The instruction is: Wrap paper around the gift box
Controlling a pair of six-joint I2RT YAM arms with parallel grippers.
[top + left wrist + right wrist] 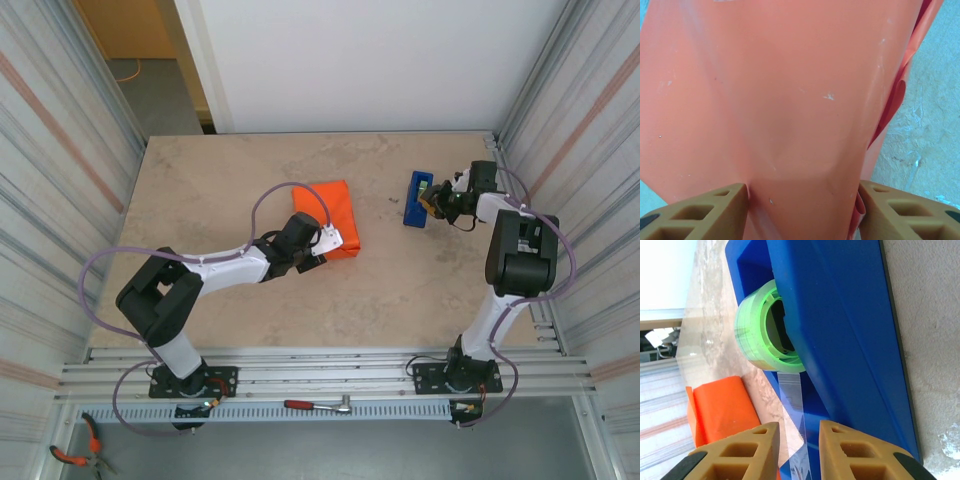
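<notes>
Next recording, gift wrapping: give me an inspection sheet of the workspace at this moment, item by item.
Surface: beige mottled table.
Job's things: orange paper folded into a compact bundle mid-table; blue tape dispenser with a green tape roll to its right.
Clutter: ratchet wrench and pliers on the frame by the arm bases.
Hands: left hand part open around the paper's near end; right hand narrowly open, a clear tape strip between its fingers.
Cables: purple cables loop along both arms.
Surroundings: striped fabric curtains at the sides, white back wall.
</notes>
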